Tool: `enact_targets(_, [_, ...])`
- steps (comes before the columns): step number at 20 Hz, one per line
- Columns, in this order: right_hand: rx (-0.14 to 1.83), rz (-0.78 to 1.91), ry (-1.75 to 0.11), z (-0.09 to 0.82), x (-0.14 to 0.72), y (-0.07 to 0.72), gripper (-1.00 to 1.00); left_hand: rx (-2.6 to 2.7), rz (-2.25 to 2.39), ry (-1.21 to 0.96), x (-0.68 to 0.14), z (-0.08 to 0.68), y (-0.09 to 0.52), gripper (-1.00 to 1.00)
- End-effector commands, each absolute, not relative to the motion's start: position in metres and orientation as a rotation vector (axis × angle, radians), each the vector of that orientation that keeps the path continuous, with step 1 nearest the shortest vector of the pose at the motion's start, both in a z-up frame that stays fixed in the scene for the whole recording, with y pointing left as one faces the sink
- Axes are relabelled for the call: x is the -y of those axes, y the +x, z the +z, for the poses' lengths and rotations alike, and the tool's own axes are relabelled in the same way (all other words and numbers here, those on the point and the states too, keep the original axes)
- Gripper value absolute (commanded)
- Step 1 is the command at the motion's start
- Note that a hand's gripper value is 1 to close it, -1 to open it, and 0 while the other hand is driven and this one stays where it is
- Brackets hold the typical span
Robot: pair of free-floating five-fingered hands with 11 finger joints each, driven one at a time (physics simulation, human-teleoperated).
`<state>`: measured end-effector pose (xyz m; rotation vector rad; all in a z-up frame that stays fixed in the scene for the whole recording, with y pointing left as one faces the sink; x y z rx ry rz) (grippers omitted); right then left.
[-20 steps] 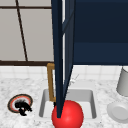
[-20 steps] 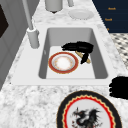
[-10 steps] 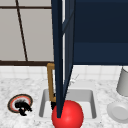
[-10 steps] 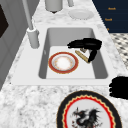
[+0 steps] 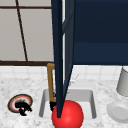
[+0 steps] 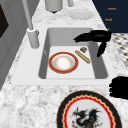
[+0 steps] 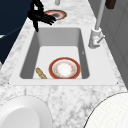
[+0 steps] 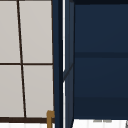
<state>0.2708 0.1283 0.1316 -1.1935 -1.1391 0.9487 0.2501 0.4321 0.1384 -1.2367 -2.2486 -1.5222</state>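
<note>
My right hand hovers over the sink by its front rim, open, fingers straight and thumb hanging down, holding nothing. It shows at the sink's far corner in the right side view and partly behind the cabinet door in the front view. Below it lie a tan stick-shaped utensil and a red-rimmed plate on the sink floor. My left hand hangs open, fingers relaxed, by the dragon-patterned plate on the left counter.
An open navy cabinet door hangs over the sink's middle. A red round shape sits at the sink's front. The faucet stands at the back. A white plate and a grey canister are on the right counter.
My right hand dipped toward the tan utensil, then rose and drew back toward the sink's front rim, holding nothing. The left hand has stayed put.
</note>
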Motion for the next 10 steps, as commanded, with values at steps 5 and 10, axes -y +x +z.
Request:
enact_targets(5, [1.086,0.919,-1.147,0.187,-0.128,0.248,-1.00,2.249,-1.522,-1.237,-0.432,0.138,0.250,0.00])
enact_targets(10, [1.074,0.910,-1.139,0.225,-0.128,0.237,-1.00,2.249,-1.522,-1.237,-0.432,0.138,0.250,0.00])
